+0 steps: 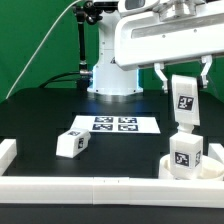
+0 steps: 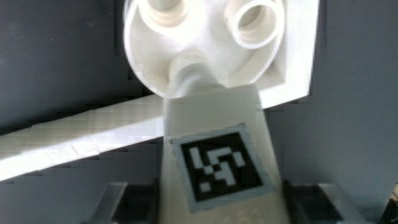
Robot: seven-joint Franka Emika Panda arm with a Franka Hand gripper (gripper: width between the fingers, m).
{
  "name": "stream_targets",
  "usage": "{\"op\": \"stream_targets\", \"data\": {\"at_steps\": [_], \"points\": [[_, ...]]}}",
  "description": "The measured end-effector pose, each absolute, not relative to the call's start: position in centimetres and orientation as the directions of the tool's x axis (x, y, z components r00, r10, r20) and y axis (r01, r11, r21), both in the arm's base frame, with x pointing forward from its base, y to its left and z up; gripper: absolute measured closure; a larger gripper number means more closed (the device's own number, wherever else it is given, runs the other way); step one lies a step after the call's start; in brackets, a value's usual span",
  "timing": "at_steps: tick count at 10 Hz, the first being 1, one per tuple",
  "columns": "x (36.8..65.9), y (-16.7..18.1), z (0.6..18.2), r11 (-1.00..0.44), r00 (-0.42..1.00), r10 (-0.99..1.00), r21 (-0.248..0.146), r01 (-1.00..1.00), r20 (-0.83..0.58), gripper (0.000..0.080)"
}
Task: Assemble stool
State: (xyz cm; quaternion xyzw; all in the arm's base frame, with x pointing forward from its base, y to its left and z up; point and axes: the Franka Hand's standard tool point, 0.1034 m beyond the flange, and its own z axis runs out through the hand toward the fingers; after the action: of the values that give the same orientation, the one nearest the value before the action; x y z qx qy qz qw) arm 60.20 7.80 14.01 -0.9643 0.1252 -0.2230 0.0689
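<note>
My gripper (image 1: 183, 80) hangs at the exterior view's right, shut on a white stool leg (image 1: 183, 97) that it holds upright, tag facing out. Below it the round stool seat (image 1: 205, 170) lies by the front rail, with another tagged leg (image 1: 185, 152) standing on it. In the wrist view the held leg (image 2: 217, 150) runs from between my fingers (image 2: 128, 200) down to the seat (image 2: 205, 40), its far end at one of the seat's round sockets. I cannot tell whether it touches. A third leg (image 1: 72, 142) lies loose on the black table.
The marker board (image 1: 113, 124) lies flat mid-table in front of the arm's base (image 1: 108, 75). White border rails run along the front (image 1: 90, 186) and the exterior view's left (image 1: 8, 150). A green screen stands behind.
</note>
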Motion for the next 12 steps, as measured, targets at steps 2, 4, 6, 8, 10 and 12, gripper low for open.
{"op": "stream_targets", "data": {"at_steps": [2,4,6,8,10,12], "points": [[61.3,10.1,13.4,-0.959,0.869,-0.263,-0.209,-0.189,0.419,0.0474],[61.7,10.6,12.9,-0.96,0.862,-0.261,-0.214,-0.183,0.434,0.0474],[61.7,10.6,12.9,-0.961,0.863,-0.258,-0.212,-0.18,0.434,0.0474],[61.5,10.4,12.1,-0.961,0.854,-0.258,-0.208,-0.181,0.451,0.0474],[61.2,10.7,11.1,-0.962,0.854,-0.255,-0.206,-0.177,0.454,0.0474],[61.0,10.6,10.5,-0.963,0.859,-0.251,-0.201,-0.177,0.447,0.0474]]}}
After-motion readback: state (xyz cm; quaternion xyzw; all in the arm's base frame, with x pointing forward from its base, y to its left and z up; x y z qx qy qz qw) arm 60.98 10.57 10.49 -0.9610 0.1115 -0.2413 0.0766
